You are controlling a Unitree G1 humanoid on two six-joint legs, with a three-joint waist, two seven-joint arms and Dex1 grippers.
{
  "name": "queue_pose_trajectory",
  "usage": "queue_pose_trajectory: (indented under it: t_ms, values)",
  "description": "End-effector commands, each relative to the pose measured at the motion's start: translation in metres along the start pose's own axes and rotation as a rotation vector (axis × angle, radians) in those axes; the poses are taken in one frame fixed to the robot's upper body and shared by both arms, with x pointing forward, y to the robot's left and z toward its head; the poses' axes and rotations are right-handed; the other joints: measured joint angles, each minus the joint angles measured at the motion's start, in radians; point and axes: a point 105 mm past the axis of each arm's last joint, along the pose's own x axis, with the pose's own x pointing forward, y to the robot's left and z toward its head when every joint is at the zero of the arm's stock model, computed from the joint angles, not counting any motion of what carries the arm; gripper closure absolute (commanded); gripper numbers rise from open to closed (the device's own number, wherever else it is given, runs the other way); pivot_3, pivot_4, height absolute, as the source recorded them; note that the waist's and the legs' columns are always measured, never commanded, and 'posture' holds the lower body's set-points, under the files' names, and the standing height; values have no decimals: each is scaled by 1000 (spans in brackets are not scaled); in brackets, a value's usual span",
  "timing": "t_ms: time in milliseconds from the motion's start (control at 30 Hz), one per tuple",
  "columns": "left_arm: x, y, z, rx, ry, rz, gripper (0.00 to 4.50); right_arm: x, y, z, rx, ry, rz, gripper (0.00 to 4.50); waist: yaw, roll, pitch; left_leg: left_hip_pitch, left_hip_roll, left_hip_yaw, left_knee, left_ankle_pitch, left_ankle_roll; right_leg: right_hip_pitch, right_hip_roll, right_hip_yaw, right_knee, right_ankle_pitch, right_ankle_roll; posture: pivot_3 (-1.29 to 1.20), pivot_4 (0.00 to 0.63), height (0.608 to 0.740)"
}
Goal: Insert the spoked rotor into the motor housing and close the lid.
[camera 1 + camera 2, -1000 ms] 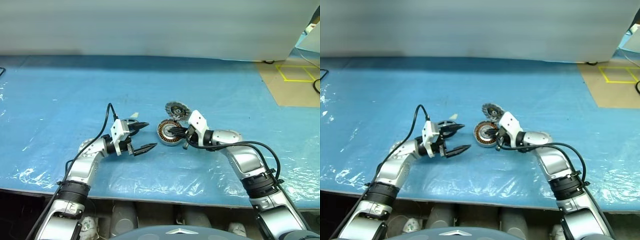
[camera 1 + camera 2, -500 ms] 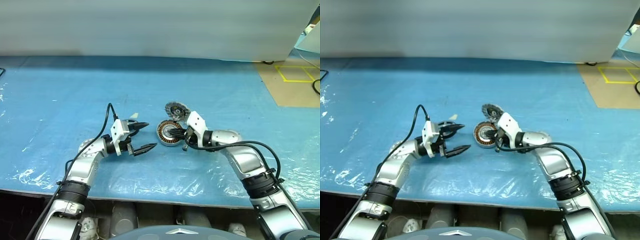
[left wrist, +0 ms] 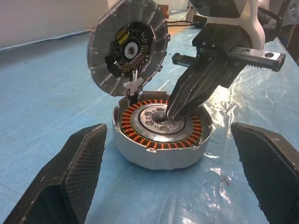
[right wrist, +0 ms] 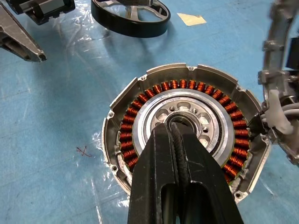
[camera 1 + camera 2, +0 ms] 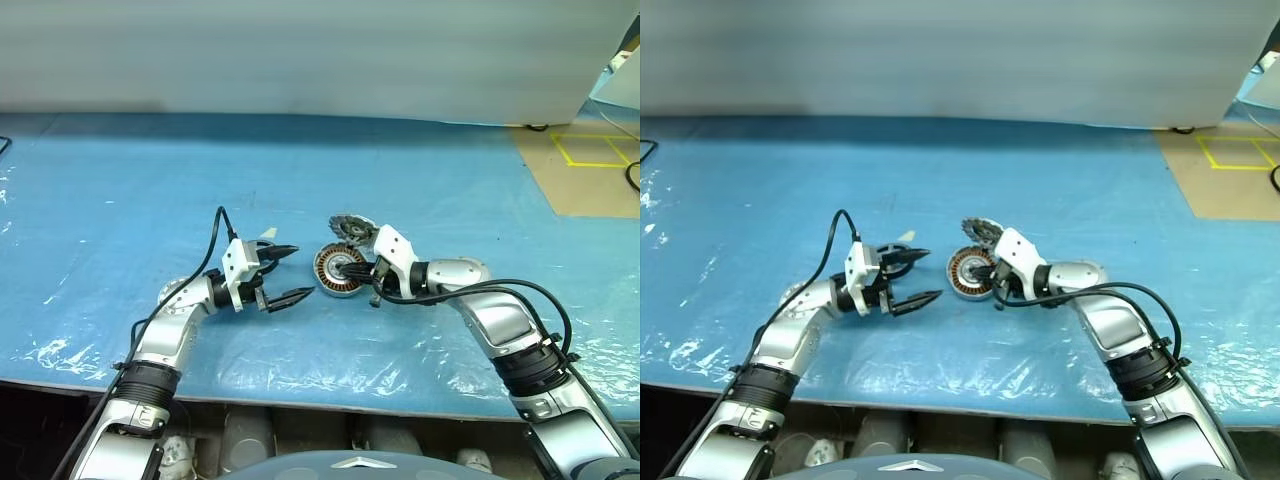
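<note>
Now the right gripper [image 4: 170, 130] has tipped further nose-down than 1 second ago, and its 2 fingers, pressed together and pinching nothing, are poking into the bore at the middle of the housing [image 3: 159, 156]. The lid [image 3: 128, 44] is also looking slightly lower and more tilted than before; it is standing on edge at the housing's far rim, joined to it by short wires, with its inner face turned toward the left gripper. That suggests the right arm is steadying or nudging the housing rather than loading it, so the insertion is probably not yet begun. The left gripper [image 5: 303, 270] is hovering level just beside the housing, fingers spread wide and empty, unmoved over that second. Inside the housing, 1 ring of copper windings is surrounding a pale centre plate, and no rotor is sitting in it. The rotor [image 4: 128, 16] is lying flat on the blue sheet [image 5: 450, 180] beyond the left gripper, near the housing but apart from it.
</note>
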Motion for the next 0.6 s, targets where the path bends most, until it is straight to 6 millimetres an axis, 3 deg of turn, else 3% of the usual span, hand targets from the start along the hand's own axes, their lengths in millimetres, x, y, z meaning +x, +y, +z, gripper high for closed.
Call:
queue_pose_trajectory:
  t_ms: [33,233,400,600]
  values:
    - [3,0,7,34,-14,-9,0,6,34,-57,152,209,135,4478,0,0,-1,0,0,0,0,0,0,0,0,0,0,0,0,0,150,740]
    - [3,1,7,34,-14,-7,0,9,28,-54,141,199,103,4478,0,-1,-2,1,0,0,0,0,0,1,0,0,0,-1,1,0,150,740]
    - [3,1,7,35,-10,-5,0,16,7,-44,98,142,-23,4478,-2,-1,-2,2,0,1,0,0,0,1,0,0,0,-1,0,0,150,740]
    - [2,1,6,36,-6,-5,0,19,8,-27,134,37,-9,4478,-4,-2,-2,9,0,5,-1,-2,3,4,0,5,1,-1,1,0,150,740]
